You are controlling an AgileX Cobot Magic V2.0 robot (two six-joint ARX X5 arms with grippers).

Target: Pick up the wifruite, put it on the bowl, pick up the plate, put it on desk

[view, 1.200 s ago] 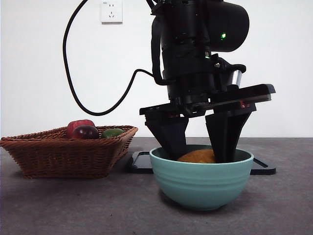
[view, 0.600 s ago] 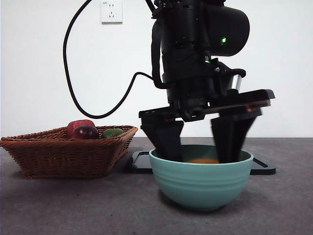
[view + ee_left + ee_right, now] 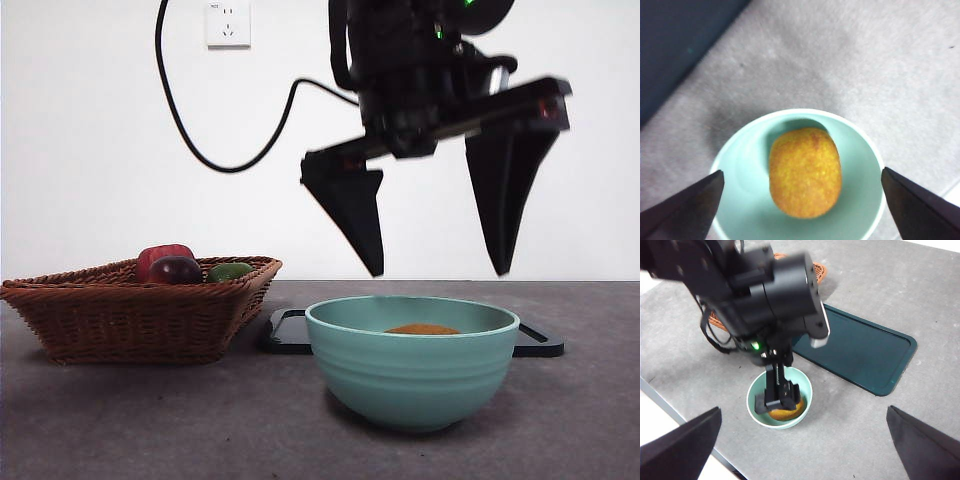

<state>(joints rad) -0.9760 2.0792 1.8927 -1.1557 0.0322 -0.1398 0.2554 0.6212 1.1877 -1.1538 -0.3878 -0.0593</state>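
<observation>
The orange-brown wifruite (image 3: 805, 171) lies in the teal bowl (image 3: 745, 165), free of the jaws. In the front view only its top (image 3: 422, 329) shows over the bowl's (image 3: 412, 370) rim. My left gripper (image 3: 440, 270) hangs open straight above the bowl, its tips just above the rim; its own view (image 3: 801, 172) looks down on the fruit. My right gripper (image 3: 803, 410) is open and empty, high over the desk (image 3: 875, 430), and sees the left arm (image 3: 765, 295) over the bowl (image 3: 756, 402). The dark green plate (image 3: 860, 350) lies flat behind the bowl.
A wicker basket (image 3: 140, 310) stands to the left of the bowl with a red fruit (image 3: 160, 255), a dark purple fruit (image 3: 175, 270) and a green fruit (image 3: 230, 270). The plate's edge (image 3: 290, 335) shows between them. A black cable (image 3: 200, 150) hangs behind.
The left gripper has let go of the wifruite in the bowl, opened wider and risen out of the bowl. The fruit has settled lower in it.
</observation>
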